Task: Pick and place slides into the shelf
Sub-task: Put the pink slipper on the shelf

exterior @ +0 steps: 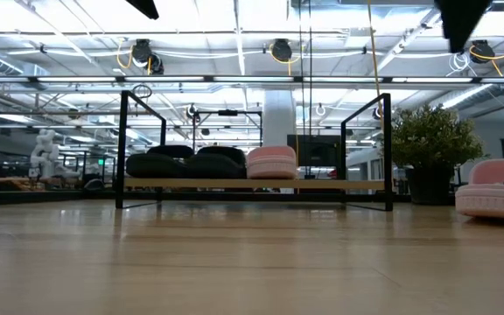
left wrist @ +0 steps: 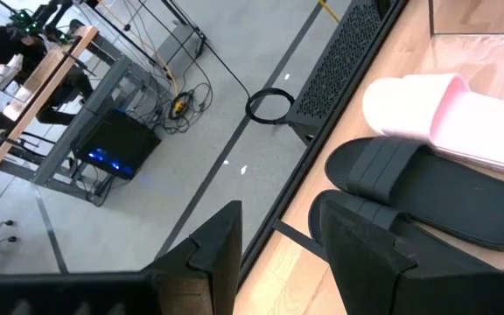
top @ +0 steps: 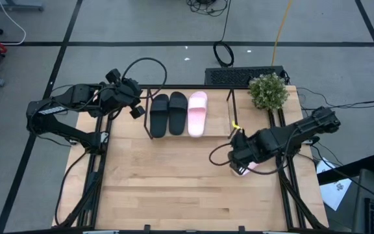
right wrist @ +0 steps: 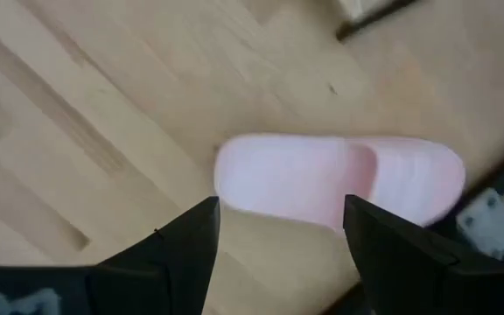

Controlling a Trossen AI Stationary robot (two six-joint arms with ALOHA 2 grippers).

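We view a light wooden table (top: 174, 188) from above, with the shelf (top: 190, 91) standing at its far edge. On the shelf's board we find three slides side by side: two black slides (top: 168, 114) to the left and one pink slide (top: 197, 113) touching the right-hand black one; the space to the pink slide's right is bare. In the low view these three rest on the board (exterior: 252, 184) between the black rods. A potted plant (top: 268, 91) stands at the far right corner of the table, just right of the shelf. The left arm waits beside the shelf's left end, its left gripper (left wrist: 274, 254) spread open and holding nothing, the black slides just ahead of its fingers. The right gripper (right wrist: 278, 241) hangs over the fourth slide, a second pink slide (right wrist: 339, 179) lying flat on the table near the right edge; its fingers (right wrist: 186, 249) stand apart, released, not touching the sandal.
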